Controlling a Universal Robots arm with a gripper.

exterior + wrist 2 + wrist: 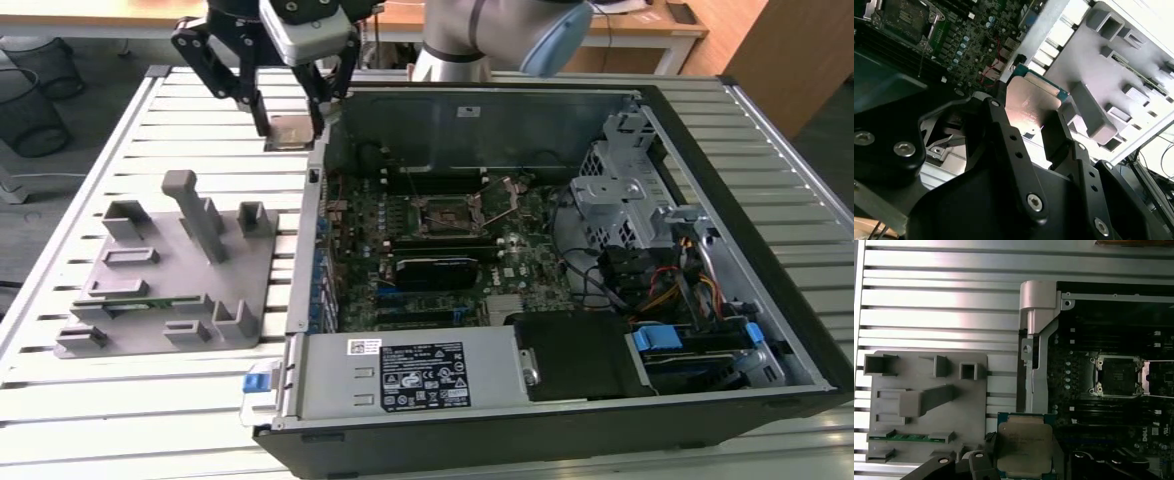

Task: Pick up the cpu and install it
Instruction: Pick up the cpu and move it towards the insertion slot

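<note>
**Cpu clamped in the pincer, just outside the case wall**

At the exterior view's left you have the grey holder block (174, 270) standing on the slatted table (80, 400).

Past it, toward the far edge of the table, the gripper (287, 122) hangs with its fingers pointing down. The cpu (288, 133) sits between the fingertips. The jaws are closed onto two opposite edges of the chip, so they stand one chip-width apart and hold nothing else.

In the second wrist view you can see the silver top of the cpu (1031, 105) framed by the black fingers (1004, 135). The holder block (1104, 85) lies well behind it. In the first wrist view the cpu (1024, 445) shows its green rim, between the holder block (919, 400) and the case.

Just to the right of the pincer in the exterior view stands the wall of the open computer case (316, 215), so the chip is outside the case, close to that wall. Further right, the socket (447, 215) sits on the motherboard (521, 260), well apart from the chip. The metal drive cage (627, 190) stands at the exterior view's right.
</note>
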